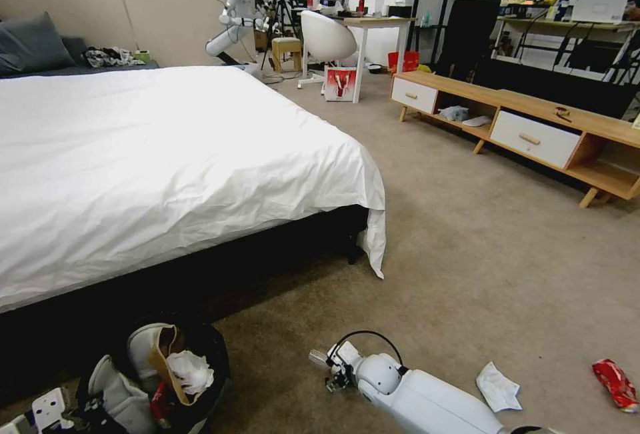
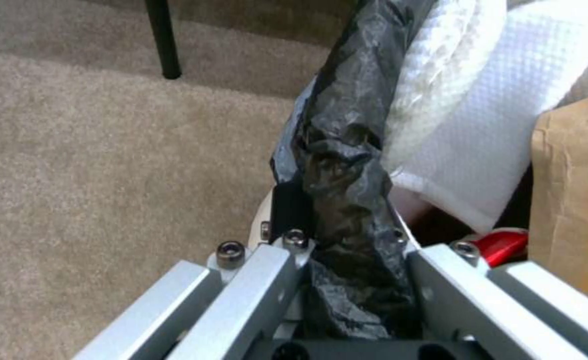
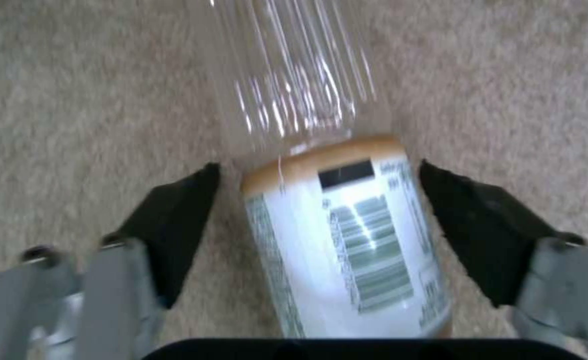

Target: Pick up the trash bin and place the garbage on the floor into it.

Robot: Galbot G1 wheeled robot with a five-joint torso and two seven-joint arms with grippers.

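My left claw (image 2: 347, 260) is clamped on the black-bagged rim of the trash bin (image 1: 167, 381) by the bed (image 1: 167, 161). My right claw (image 3: 317, 220) hangs wide around a clear labelled bottle (image 3: 347, 240) — not touching — above the carpet floor (image 1: 480, 254).

- Clear bottle (image 3: 347, 240) between the open right pincer's (image 3: 320, 210) fingers: white label with a barcode; its small print is too blurred to read.
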